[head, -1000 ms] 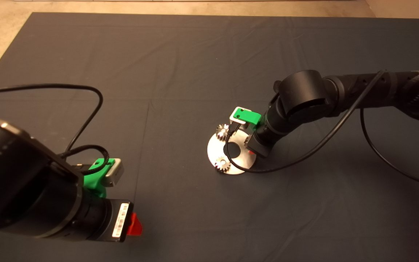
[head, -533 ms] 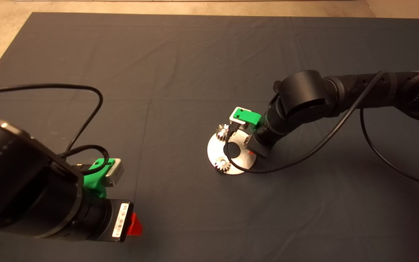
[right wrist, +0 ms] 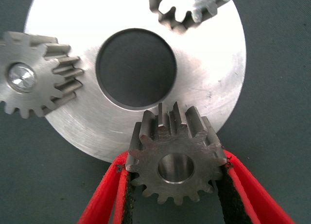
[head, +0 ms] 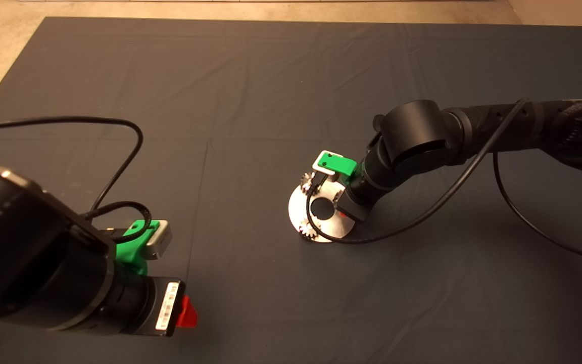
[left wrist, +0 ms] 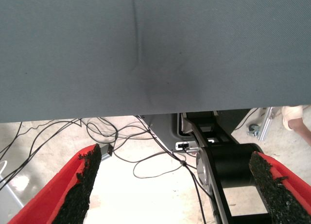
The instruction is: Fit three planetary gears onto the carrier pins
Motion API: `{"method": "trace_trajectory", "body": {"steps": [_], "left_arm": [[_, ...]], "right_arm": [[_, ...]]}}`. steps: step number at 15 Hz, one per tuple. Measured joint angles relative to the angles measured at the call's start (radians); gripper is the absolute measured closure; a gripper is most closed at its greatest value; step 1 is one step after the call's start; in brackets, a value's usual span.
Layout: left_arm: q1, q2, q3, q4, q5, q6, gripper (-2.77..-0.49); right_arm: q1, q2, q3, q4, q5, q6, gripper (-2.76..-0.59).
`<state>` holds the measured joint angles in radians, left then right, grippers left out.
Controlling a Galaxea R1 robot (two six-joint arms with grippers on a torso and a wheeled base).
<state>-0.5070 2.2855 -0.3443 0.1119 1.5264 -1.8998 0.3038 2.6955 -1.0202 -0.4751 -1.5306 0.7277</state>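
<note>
A shiny round disc [head: 298, 212] with a large centre hole lies on the mat, right of centre. Two planetary gears sit on it, one at its far edge [head: 307, 179] and one at its near edge [head: 307, 232]. My right gripper [head: 344, 212] hangs over the disc's right side. In the right wrist view the right gripper [right wrist: 175, 161] is shut on the third gear [right wrist: 175, 168], held just over the disc's rim [right wrist: 214, 88]. One seated gear [right wrist: 34, 83] shows a carrier pin [right wrist: 22, 77] in its hole. The other seated gear [right wrist: 184, 10] is cut off. The third pin is hidden.
My left gripper [head: 187, 311] is parked at the mat's lower left, open [left wrist: 177, 175], looking past the mat's edge at floor cables [left wrist: 146, 161]. A black cable [head: 422, 217] loops from the right arm across the mat beside the disc.
My right arm has shifted a little left, carrying the held gear further over the disc. The two seated gears and the left arm have not moved.
</note>
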Motion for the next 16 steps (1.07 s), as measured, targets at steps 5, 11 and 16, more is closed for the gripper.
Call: {"method": "trace_trajectory", "body": {"steps": [5, 11, 16], "left_arm": [[0.000, 0.009, 0.000, 0.000, 0.000, 0.000, -2.17], [0.000, 0.011, 0.000, 0.000, 0.000, 0.000, -2.17], [0.000, 0.011, 0.000, 0.000, 0.000, 0.000, -2.17]], "right_arm": [[-0.001, -0.006, 0.000, 0.000, 0.000, -0.002, -1.00], [-0.001, -0.006, 0.000, 0.000, -0.001, -0.002, -1.00], [-0.001, -0.014, 0.004, 0.000, 0.000, -0.002, -1.00]]}}
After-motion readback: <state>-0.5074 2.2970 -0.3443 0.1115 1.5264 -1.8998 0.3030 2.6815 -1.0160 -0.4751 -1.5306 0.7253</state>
